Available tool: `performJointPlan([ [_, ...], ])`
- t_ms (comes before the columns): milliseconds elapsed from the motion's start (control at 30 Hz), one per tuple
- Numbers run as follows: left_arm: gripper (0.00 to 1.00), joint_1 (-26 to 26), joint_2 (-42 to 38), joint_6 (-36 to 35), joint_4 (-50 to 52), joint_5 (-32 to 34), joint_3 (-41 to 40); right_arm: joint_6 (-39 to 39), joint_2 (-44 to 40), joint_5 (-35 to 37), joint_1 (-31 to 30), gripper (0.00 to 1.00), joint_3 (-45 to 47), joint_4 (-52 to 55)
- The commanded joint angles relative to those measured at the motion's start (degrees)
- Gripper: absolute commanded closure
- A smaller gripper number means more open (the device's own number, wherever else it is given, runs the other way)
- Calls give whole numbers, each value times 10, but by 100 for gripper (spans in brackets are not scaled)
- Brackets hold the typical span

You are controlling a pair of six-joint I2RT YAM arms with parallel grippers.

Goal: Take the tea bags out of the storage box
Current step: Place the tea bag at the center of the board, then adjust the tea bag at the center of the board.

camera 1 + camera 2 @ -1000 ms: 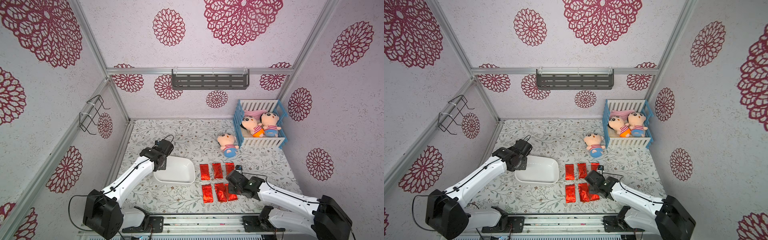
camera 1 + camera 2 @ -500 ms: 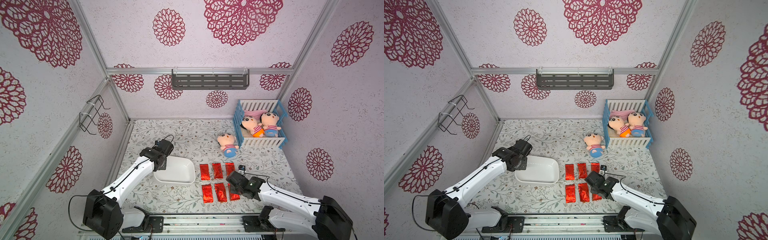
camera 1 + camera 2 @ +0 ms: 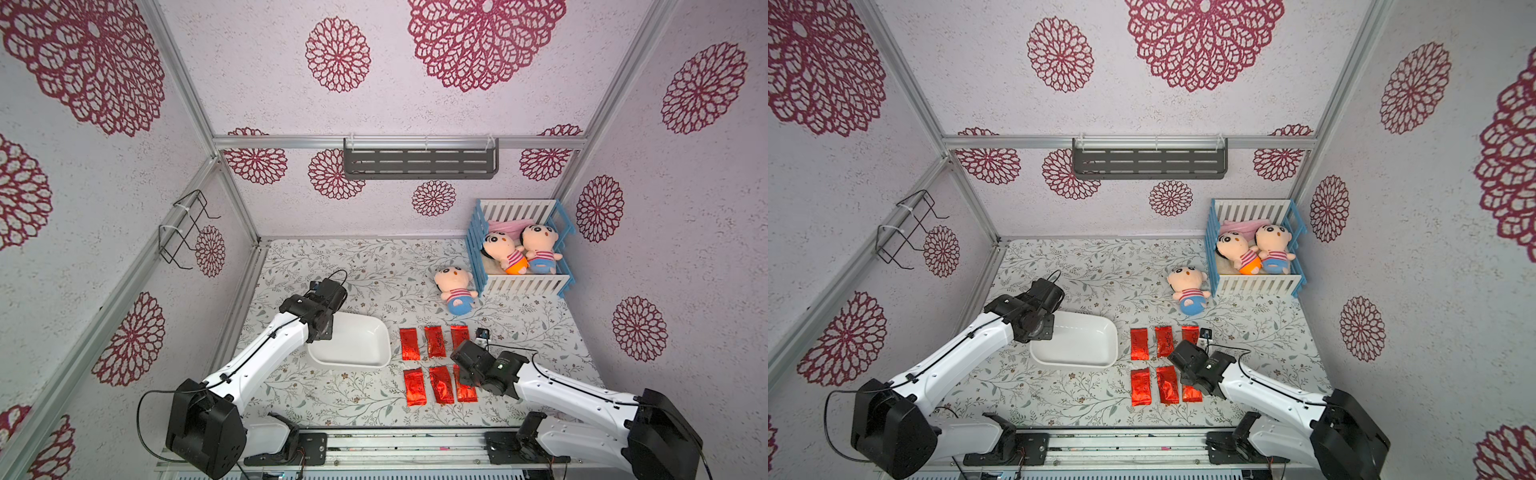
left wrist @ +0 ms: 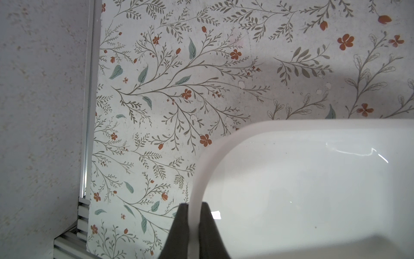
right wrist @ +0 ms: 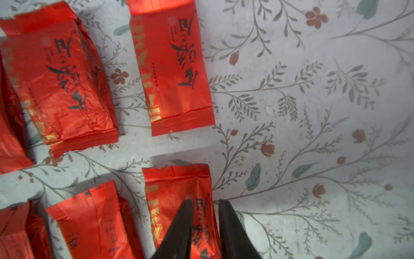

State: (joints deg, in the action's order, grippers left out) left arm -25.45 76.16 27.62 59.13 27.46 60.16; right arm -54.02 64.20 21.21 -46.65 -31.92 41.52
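The white storage box [image 3: 357, 347] stands empty left of centre in both top views. My left gripper [image 4: 194, 207] is shut on its rim [image 4: 201, 170] at the left end. Several red foil tea bags lie on the table to the right of the box in two rows, a far row [image 3: 434, 341] and a near row [image 3: 441, 385]. My right gripper [image 5: 206, 204] hangs low over the right-hand bag of the near row [image 5: 179, 186]. It is open a little, and its fingers stand either side of that bag's outer edge. The bag lies flat on the table.
A plush doll [image 3: 456, 289] lies behind the tea bags. A blue-and-white crib [image 3: 519, 282] with two dolls stands at the back right. A grey shelf [image 3: 419, 163] hangs on the back wall and a wire rack [image 3: 183, 232] on the left wall.
My right gripper's jaws have parted from the tea bag they were shut on; it now lies at the near row's right end. The left arm has not moved.
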Motion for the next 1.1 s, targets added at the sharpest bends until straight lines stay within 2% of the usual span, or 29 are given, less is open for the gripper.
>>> performJointPlan([
  [0, 100, -3, 3, -4, 2, -3, 8, 3, -5, 20, 4, 65, -18, 4],
  [167, 100, -2, 4, -4, 2, -3, 9, 40, -28, -41, 6, 41, -8, -33],
  [233, 100, -2, 5, -4, 3, -2, 9, 44, -34, -59, 6, 37, -4, -37],
  [567, 100, -2, 8, -3, 3, -3, 10, 44, -15, -89, 5, 31, 4, -31],
  [1067, 100, -2, 10, -4, 3, -6, 10, 47, -26, -95, 4, 27, 25, -15],
])
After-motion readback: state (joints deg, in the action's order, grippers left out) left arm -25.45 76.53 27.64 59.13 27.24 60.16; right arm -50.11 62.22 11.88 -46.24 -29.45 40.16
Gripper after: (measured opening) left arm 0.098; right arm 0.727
